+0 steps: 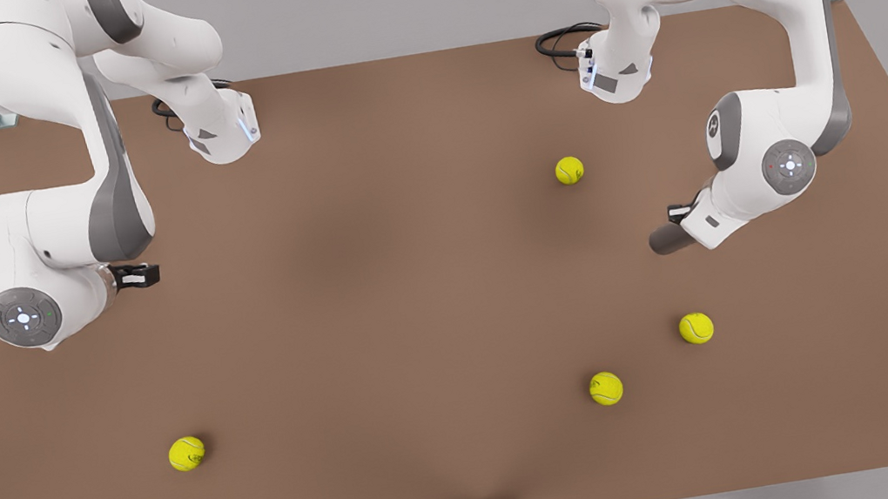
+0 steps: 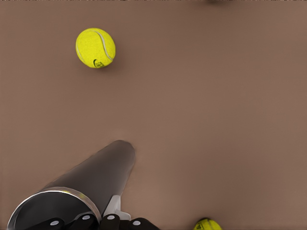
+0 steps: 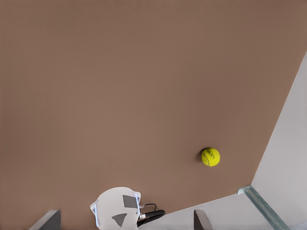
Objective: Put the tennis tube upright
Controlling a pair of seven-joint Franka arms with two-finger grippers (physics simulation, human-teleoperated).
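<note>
Four tennis balls (image 1: 569, 170) lie scattered on my brown bench (image 1: 383, 311). My left pincer (image 1: 676, 225), at the front view's right, is clamped on the tennis tube (image 2: 81, 187), holding it tilted above the bench near the ball closest to the arm bases. My right pincer (image 1: 140, 275) hovers well apart from the tube, fingers spread, waiting.

One tennis ball (image 3: 210, 156) on brown table (image 3: 120, 86), near its edge; arm base (image 3: 117, 207) w/ cable nearby.
</note>
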